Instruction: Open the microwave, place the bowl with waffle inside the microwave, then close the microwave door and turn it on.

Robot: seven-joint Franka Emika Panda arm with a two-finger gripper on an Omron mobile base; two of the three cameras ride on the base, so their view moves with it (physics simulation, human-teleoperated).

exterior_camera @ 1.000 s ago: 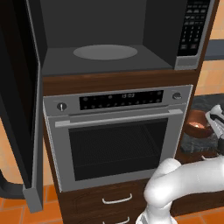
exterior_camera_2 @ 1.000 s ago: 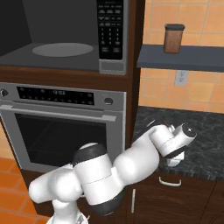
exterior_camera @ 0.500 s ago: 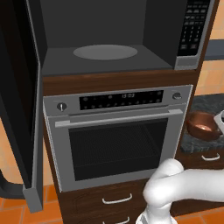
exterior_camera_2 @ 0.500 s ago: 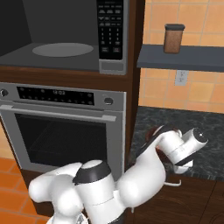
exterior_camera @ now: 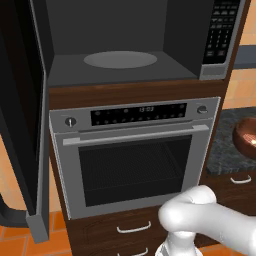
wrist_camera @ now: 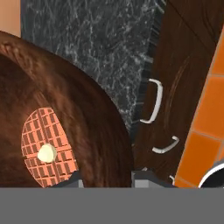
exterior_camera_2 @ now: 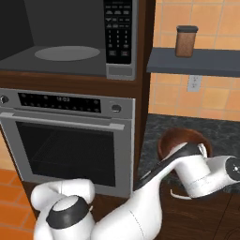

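I hold the bowl (wrist_camera: 65,131) by its rim, my gripper (wrist_camera: 107,178) clamped on it. The waffle (wrist_camera: 48,148) lies inside. The microwave (exterior_camera: 120,65) stands open.

Below the wooden band, a stainless-steel built-in oven with dark glass window (exterior_camera: 132,170), horizontal bar handle across the top of its door, black display strip with lit digits (exterior_camera: 139,114) and a round knob at each end (exterior_camera: 70,121). Under it, dark wood drawers with curved white handles (exterior_camera: 133,228). To the right, a speckled black stone counter (exterior_camera_2: 159,131), backed by orange tiled wall (exterior_camera_2: 215,101) carrying a white socket plate (exterior_camera_2: 193,83). Above, a flat grey wall shelf (exterior_camera_2: 197,62) bearing an upright brown cylindrical jar with darker lid (exterior_camera_2: 185,41). Orange floor tiles (exterior_camera: 15,245) at lower left.
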